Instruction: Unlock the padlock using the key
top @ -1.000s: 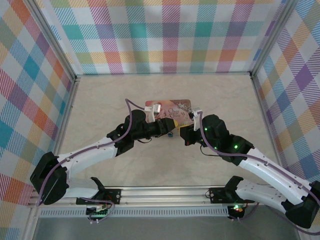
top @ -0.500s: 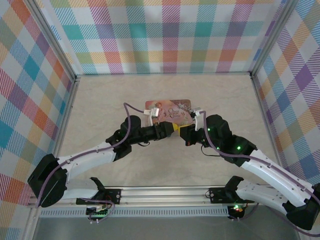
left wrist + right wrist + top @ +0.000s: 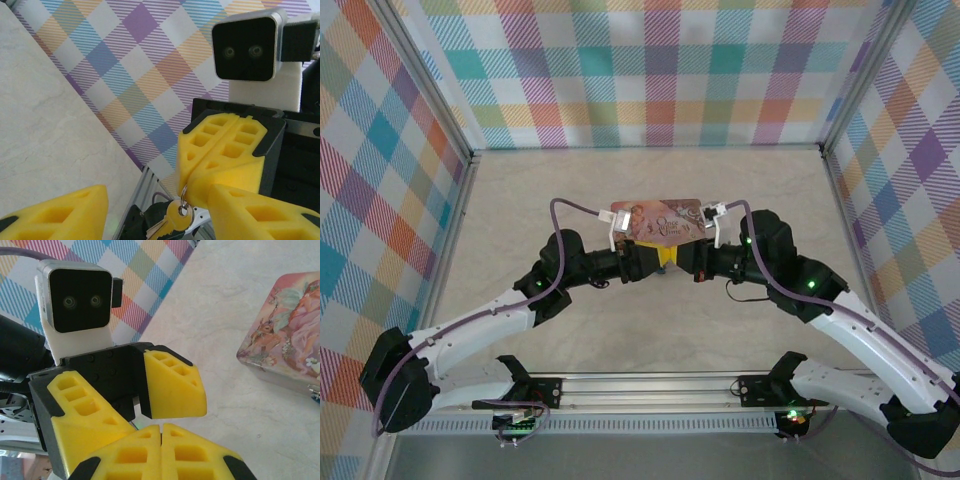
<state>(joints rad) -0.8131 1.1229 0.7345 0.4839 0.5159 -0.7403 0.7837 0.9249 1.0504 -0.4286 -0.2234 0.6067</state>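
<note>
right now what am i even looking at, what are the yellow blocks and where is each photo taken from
Two robot arms are bolted at the near edge of a table. One picture looks down from above and behind them; the other two come from a camera on each wrist. The yellow blocks are the fingers of each arm's tool. The left tool is open. The right tool is shut, pinching a small ring from which the key hangs. A pink illustrated tin lies on the table just beyond them.
</note>
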